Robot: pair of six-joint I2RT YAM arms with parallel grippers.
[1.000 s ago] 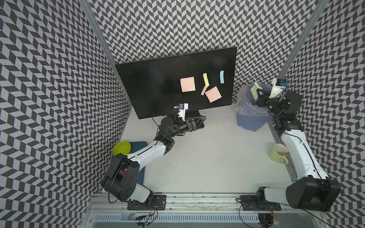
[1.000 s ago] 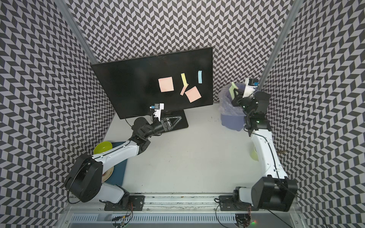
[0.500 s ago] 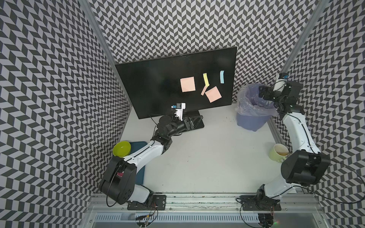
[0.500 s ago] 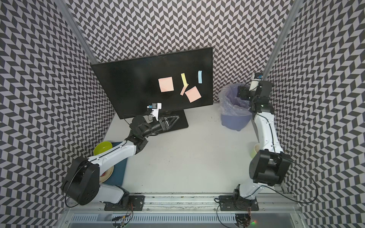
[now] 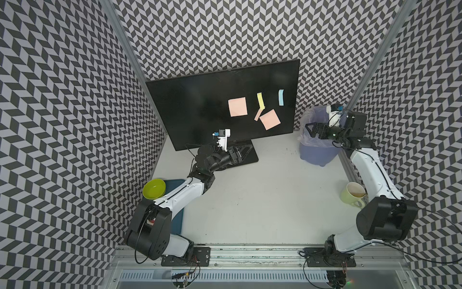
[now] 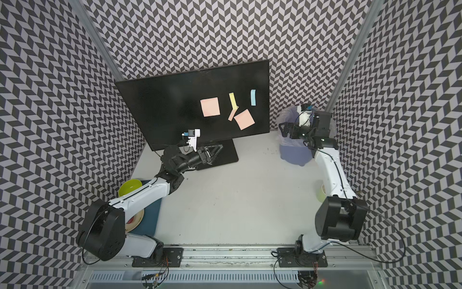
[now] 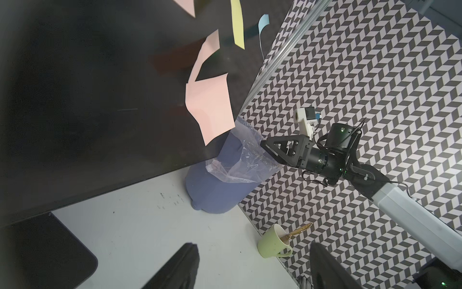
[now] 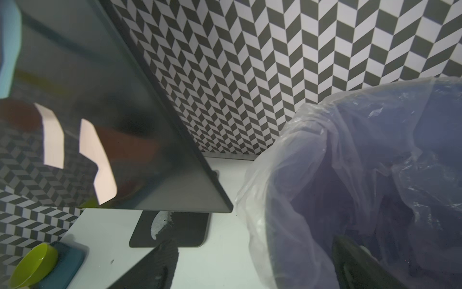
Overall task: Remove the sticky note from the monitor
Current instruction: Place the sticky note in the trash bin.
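Two sets of jaws, both spread and empty: left gripper [image 5: 243, 152] high over the base of the monitor [image 5: 200, 112] at the far edge of the table [image 5: 250, 205], sticky notes [image 5: 269, 119] above, rightward; right gripper [image 5: 309, 130] over the corner bin [image 5: 315, 156], likely nearer the blue strip [image 5: 281, 97].

Black monitor [image 5: 200, 105] — pink, yellow, blue notes [image 5: 237, 107] — black-and-white chevron walls [image 5: 62, 100], lime bowl [image 5: 154, 188]

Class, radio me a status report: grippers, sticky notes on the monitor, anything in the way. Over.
Left gripper open, empty, high above base plate. Right gripper open, empty, above lined bin. Five sticky notes on monitor. Nothing blocking them.
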